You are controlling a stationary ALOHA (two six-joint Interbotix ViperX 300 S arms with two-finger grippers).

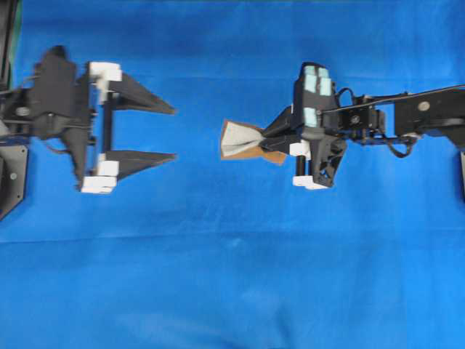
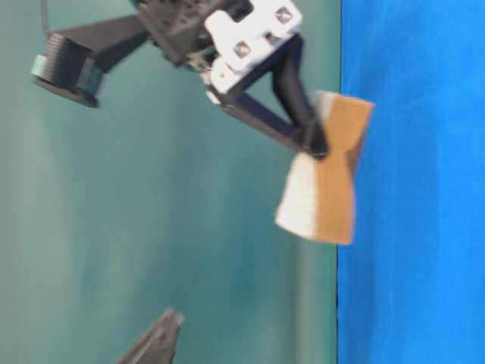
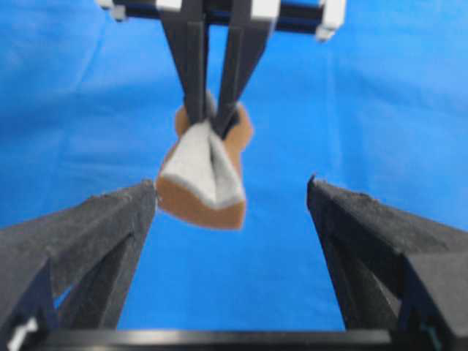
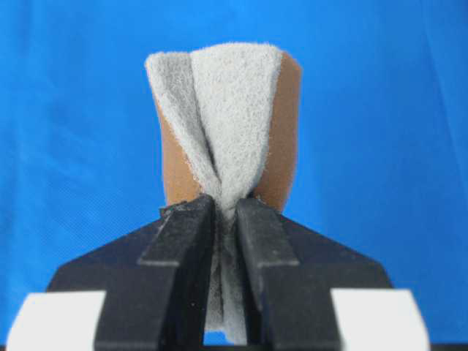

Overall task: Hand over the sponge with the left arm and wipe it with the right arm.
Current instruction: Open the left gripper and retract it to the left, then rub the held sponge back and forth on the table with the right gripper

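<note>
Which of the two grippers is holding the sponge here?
The right gripper, on the arm with pale teal wrist patches, pinches the sponge. The left gripper, plain black wrist, stands open and apart from it.

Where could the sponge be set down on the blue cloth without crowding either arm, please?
The widest bare cloth is the whole strip below both arms in the overhead view. A narrower bare strip runs above them. The middle is crowded: the right gripper pinches the sponge there, facing the open left gripper across a small gap.

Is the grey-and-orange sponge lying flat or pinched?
Pinched: the right gripper squeezes the sponge at its middle, creasing its grey face and flaring its free end.
</note>
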